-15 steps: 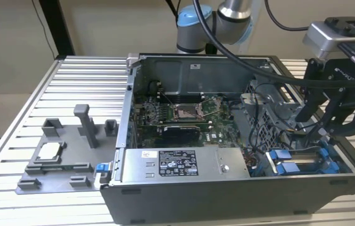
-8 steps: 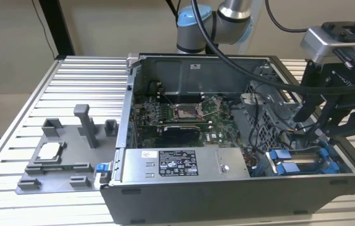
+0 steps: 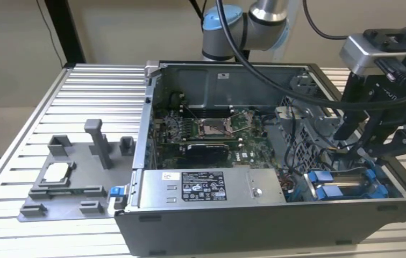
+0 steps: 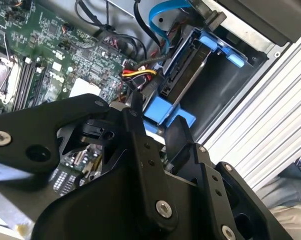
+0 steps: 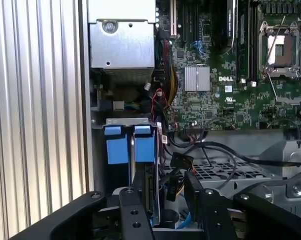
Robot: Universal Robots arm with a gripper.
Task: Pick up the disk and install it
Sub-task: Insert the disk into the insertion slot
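End effector of a Universal Robots arm reaches down into an open desktop computer case that lies on its side on a ribbed aluminium tabletop. Its black fingers are parted to a moderate gap and hang over the drive bay in the case's near corner, on the exterior view's right.

The disk sits inside that bay, its silver-grey body framed by the blue plastic bracket. In the second wrist view the disk stands on edge against the bay wall, with the end effector poised just short of the bracket's blue tabs. A bundle of red, yellow and black wires runs close beside it. In the first wrist view the two blue tabs lie side by side just beyond the fingertips, and the disk's thin edge runs between the fingers, close against one and clear of the other. Whether that nearer finger touches the disk cannot be told.

Beside the bay in the exterior view, the large grey power-supply box with its white label fills the case's near edge. Behind it is the green motherboard with its open processor socket.

Right beside the case, on the exterior view's left, a grey fixture rests on the tabletop and carries a small square silver chip.
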